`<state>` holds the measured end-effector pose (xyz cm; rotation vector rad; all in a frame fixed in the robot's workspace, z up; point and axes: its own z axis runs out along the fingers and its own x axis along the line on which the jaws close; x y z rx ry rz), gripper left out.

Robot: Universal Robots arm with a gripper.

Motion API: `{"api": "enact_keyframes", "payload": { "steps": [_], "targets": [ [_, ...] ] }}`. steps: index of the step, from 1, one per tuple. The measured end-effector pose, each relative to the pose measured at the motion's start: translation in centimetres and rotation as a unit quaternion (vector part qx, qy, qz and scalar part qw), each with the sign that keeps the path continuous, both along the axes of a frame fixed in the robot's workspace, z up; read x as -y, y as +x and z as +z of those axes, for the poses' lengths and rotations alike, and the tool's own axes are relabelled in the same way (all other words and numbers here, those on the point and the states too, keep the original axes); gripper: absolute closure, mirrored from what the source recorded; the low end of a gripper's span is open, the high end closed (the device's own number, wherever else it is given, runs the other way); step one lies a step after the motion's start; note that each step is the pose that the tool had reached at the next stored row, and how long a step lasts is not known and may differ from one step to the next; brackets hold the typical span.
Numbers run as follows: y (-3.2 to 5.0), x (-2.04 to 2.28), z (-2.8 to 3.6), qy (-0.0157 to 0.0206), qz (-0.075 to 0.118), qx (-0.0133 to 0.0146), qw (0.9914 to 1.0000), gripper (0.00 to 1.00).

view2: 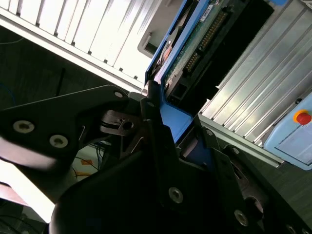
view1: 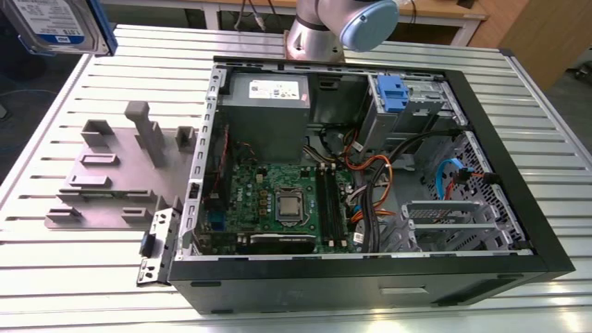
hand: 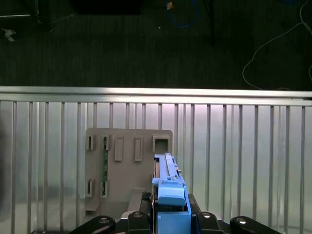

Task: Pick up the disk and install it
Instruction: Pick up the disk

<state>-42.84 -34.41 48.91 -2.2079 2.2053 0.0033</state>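
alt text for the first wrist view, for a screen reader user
The gripper holds the disk edge-on by its blue carrier. Beyond it lie a slatted metal table with a grey fixture plate on it, then dark floor with loose cables.

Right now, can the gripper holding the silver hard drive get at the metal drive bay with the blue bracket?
Probably yes: the black computer case lies open, the metal drive bay with its blue plastic bracket is uncovered, and the orange cables lie beside it, not over it.
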Motion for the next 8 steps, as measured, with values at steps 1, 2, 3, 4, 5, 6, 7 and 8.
{"api": "enact_keyframes", "payload": {
  "steps": [1, 2, 3, 4, 5, 6, 7, 8],
  "targets": [
    [0.00, 0.01, 0.04, 0.0000, 0.000, 0.0000, 1.00000, 0.64],
    [0.00, 0.05, 0.04, 0.0001, 0.000, 0.0000, 1.00000, 0.64],
    [0.00, 0.11, 0.03, 0.0001, 0.000, 0.0001, 1.00000, 0.64],
    [0.00, 0.23, 0.04, 0.0001, 0.000, 0.0001, 1.00000, 0.64],
    [0.00, 0.41, 0.04, 0.0001, 0.000, 0.0000, 1.00000, 0.64],
    [0.00, 0.60, 0.04, 0.0001, 0.000, 0.0000, 1.00000, 0.64],
    [0.00, 0.77, 0.04, 0.0002, 0.000, 0.0001, 1.00000, 0.64],
    [0.00, 0.94, 0.04, 0.0001, 0.000, 0.0001, 1.00000, 0.64]
  ]
}}
